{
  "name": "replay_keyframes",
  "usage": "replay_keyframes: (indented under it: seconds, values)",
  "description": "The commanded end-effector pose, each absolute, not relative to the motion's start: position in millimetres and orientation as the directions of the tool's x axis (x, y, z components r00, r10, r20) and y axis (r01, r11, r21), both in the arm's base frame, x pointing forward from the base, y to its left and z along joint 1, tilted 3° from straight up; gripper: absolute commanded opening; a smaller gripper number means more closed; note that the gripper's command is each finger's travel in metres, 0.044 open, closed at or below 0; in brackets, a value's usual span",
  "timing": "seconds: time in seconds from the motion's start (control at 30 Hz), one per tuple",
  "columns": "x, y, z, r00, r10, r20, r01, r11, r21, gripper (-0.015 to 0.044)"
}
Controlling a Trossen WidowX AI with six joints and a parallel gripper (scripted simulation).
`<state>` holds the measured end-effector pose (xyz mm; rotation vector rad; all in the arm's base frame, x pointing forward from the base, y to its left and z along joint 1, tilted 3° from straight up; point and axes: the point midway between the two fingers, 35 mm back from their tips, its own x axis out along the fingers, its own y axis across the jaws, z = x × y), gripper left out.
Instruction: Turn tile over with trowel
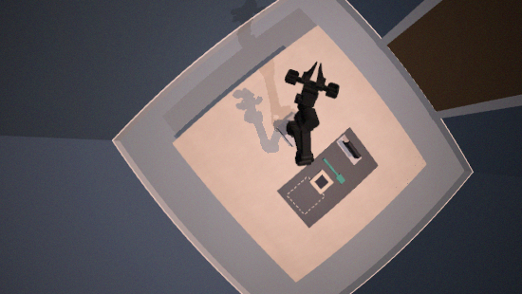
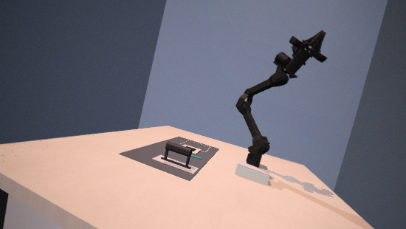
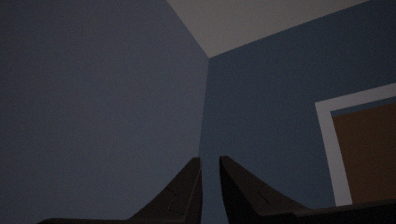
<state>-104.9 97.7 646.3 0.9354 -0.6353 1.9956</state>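
Observation:
A square cream tile (image 1: 314, 181) (image 2: 195, 151) with a dark square in its middle lies flat on the dark mat (image 1: 332, 199) (image 2: 138, 152). It overlaps one corner of the dashed outline (image 1: 296, 205), with most of it outside. A small teal trowel (image 1: 340, 178) (image 2: 196, 157) lies on the mat beside the tile, its thin handle pointing towards the arm's side. My gripper (image 1: 318, 64) (image 2: 322, 33) (image 3: 210, 164) is raised high, far from the tile and trowel. Its fingers are nearly together, with a narrow gap and nothing between them.
A larger tool (image 1: 351, 148) (image 2: 179, 148), a black bar handle on two posts over a pale plate, stands at the mat's other end. The arm's pale base (image 2: 252, 172) stands on the table (image 1: 237, 166) (image 2: 92, 177) near the mat. A brown door (image 3: 370, 155) shows in the wrist view.

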Motion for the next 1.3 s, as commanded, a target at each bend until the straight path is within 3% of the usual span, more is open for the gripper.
replay_keyframes:
  seconds: [0.0, 0.37, 0.73, 1.27]
  values:
    - [-105, 98, 646, -0.385, 0.465, 0.797, -0.84, -0.534, -0.095, 0.0]
    - [-105, 98, 646, -0.385, 0.465, 0.797, -0.84, -0.534, -0.095, 0.0]
    - [-112, 111, 641, -0.389, 0.501, 0.773, -0.856, -0.507, -0.102, 0.027]
    - [-139, 205, 601, -0.378, 0.727, 0.573, -0.919, -0.367, -0.14, 0.027]
